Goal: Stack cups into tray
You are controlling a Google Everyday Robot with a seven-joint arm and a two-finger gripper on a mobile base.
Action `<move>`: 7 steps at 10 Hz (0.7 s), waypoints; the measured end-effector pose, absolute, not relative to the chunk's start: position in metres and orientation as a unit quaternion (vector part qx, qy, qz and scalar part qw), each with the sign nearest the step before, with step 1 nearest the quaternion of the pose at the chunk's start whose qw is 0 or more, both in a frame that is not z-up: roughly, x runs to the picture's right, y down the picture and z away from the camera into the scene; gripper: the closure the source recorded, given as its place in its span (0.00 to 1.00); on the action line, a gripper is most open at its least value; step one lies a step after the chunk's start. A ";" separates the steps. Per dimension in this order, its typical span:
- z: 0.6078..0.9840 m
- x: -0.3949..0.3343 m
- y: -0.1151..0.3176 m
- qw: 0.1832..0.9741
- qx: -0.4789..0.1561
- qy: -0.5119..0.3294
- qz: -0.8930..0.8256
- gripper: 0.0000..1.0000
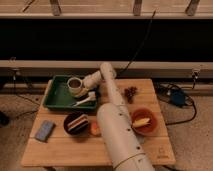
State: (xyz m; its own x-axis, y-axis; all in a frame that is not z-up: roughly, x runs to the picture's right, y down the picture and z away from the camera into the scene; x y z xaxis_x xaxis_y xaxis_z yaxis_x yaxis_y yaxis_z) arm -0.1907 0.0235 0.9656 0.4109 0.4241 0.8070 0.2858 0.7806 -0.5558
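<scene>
Over the tray (54,98), the gripper (80,92) meets a cup (74,84); no legible writing

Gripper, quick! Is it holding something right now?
Gripper: over the green tray, right beside the cream cup. Cannot be told whether it grips the cup.

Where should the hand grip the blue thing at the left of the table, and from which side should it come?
The blue thing lies flat on the wooden table, long and narrow. Probably best to come from above and close the fingers across its two long edges, near its middle. The hand is now over the green tray, beside a cup.
</scene>
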 end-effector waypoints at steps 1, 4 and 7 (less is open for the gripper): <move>0.964 -0.195 0.023 0.777 -0.330 -0.535 0.030 0.22; 0.960 -0.199 0.017 0.792 -0.330 -0.514 0.002 0.22; 0.955 -0.196 0.015 0.798 -0.325 -0.507 -0.007 0.22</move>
